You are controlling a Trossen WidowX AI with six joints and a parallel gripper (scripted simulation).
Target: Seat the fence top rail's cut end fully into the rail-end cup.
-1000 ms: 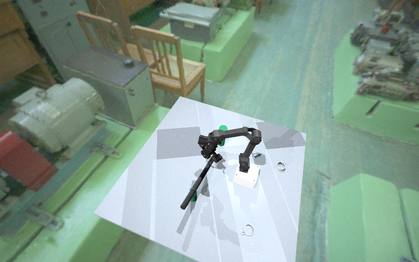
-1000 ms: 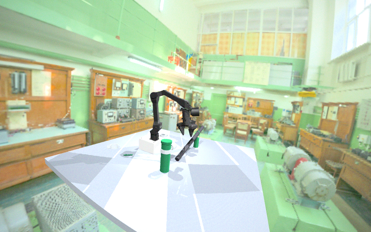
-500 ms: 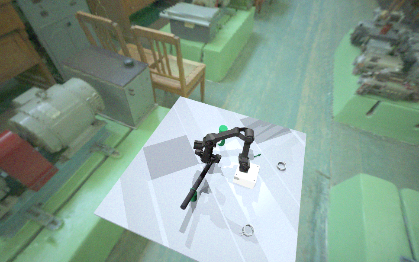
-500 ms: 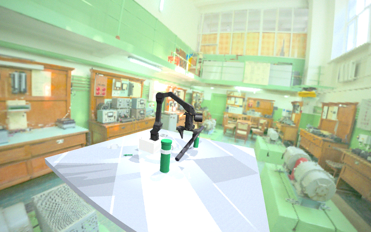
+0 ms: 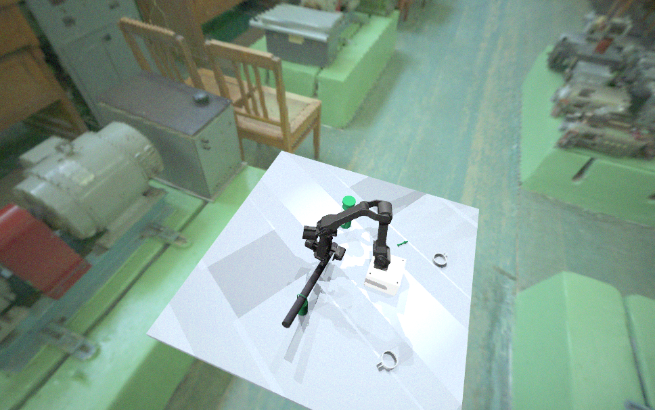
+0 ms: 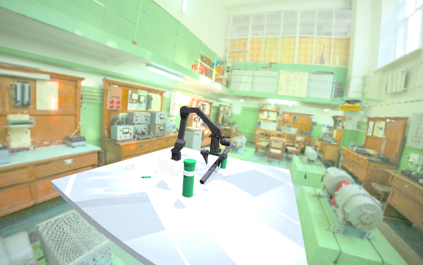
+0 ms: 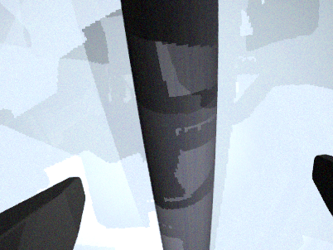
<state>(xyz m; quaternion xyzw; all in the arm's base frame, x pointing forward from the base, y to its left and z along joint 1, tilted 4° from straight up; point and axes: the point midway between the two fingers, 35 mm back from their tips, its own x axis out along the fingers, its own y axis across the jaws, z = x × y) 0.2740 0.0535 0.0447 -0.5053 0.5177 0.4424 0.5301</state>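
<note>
The dark rail (image 5: 314, 280) (image 6: 209, 174) (image 7: 186, 137) slopes through the green loop cap (image 5: 301, 295) on the small green post (image 5: 302, 308) (image 6: 223, 163). Its cut end hangs in the air, clear of the big green post (image 6: 188, 186). The post's cap (image 5: 348, 200) shows in the top view. A white brace band (image 6: 188, 173) sits high on that post, just under the cap; its rail-end cup is too faint to make out. My gripper (image 5: 329, 256) (image 6: 214, 162) (image 7: 200, 179) is open, its fingers on either side of the rail with gaps showing in the wrist view.
The white robot base (image 5: 386, 280) (image 6: 168, 165) stands beside the rail. A small green bolt-like piece (image 5: 402, 243) (image 6: 145, 177) lies near it. Two loose grey ring clamps lie on the table (image 5: 241, 328) (image 6: 218, 231), one near the right edge and one toward the front in the top view.
</note>
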